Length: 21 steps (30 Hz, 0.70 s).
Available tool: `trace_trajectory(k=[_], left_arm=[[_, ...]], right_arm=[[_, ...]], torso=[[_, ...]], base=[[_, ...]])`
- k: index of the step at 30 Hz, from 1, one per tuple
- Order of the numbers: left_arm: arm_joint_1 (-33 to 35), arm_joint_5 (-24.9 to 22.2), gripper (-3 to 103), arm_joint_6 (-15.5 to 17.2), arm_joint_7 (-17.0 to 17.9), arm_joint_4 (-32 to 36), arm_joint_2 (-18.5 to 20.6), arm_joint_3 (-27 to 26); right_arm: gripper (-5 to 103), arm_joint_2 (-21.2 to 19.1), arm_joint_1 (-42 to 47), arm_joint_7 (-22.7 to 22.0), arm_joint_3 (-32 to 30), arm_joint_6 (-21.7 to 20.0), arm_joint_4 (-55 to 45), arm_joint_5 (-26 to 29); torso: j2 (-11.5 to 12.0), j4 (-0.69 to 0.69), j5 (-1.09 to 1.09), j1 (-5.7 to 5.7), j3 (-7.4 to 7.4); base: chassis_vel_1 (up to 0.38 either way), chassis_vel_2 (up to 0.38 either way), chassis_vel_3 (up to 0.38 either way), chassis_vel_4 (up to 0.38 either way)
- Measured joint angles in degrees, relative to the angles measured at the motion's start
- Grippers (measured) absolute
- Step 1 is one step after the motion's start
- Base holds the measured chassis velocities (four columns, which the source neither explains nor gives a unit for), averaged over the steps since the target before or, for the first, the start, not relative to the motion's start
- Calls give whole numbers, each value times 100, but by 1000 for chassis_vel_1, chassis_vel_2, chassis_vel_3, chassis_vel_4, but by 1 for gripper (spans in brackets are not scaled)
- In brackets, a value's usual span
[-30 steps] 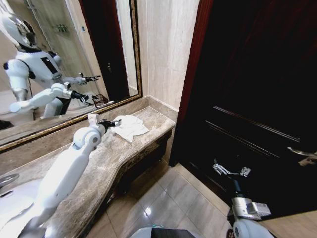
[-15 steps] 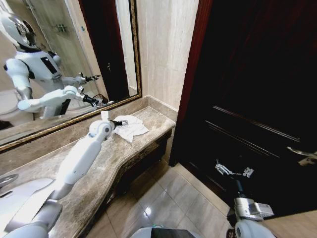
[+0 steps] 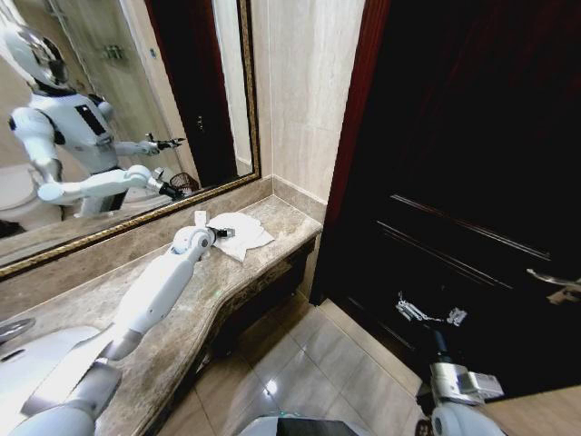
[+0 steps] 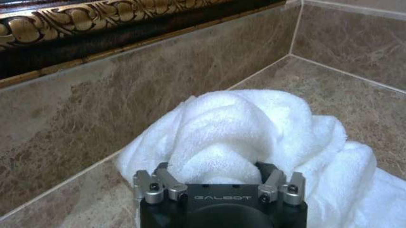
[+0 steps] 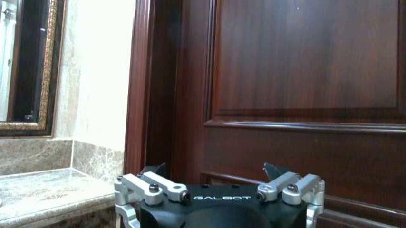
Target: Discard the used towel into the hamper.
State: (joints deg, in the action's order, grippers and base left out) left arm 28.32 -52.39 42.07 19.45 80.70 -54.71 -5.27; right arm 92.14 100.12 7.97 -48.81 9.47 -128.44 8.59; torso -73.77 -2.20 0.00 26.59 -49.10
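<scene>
The used towel [image 3: 245, 232], white and crumpled, lies on the marble counter [image 3: 182, 318] near its far end by the wall. My left gripper [image 3: 224, 232] reaches out over the counter and is open, pushed into the near side of the towel [image 4: 241, 128], whose folds bulge between its fingers [image 4: 161, 167]. My right gripper [image 3: 427, 314] hangs open low on the right in front of the dark door [image 5: 304, 61], holding nothing. The hamper [image 3: 184, 183] appears only as a dark wire basket reflected in the mirror.
A gold-framed mirror [image 3: 136, 109] runs along the wall behind the counter and shows my reflection. A white basin [image 3: 23, 363] sits at the counter's near left. A dark wooden door [image 3: 454, 182] stands on the right, tiled floor [image 3: 309, 363] below.
My left arm has stretched farther along the counter, carrying its gripper from just short of the towel into the towel's near edge. The right arm has barely moved.
</scene>
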Motion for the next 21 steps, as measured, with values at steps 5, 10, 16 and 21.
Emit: trace_trajectory(k=[5,10,16,21], left_arm=[[18,0,73,-2,0,10,6,-13],[93,22,57,-3,-9,93,22,-72],[114,25,43,-3,-36,147,14,-83],[134,21,32,-3,-34,176,-27,-107]], right_arm=[[100,0,25,0,-3,11,-9,9],[100,0,34,0,-3,18,-14,11],[100,0,0,-1,11,7,-43,-3],[100,0,7,0,12,1,-69,-12]], torso=[[0,0,0,0,0],[0,0,0,0,0],[0,1,0,0,0],[0,1,0,0,0]], base=[[0,0,0,0],[0,0,0,0],[0,0,0,0],[0,0,0,0]])
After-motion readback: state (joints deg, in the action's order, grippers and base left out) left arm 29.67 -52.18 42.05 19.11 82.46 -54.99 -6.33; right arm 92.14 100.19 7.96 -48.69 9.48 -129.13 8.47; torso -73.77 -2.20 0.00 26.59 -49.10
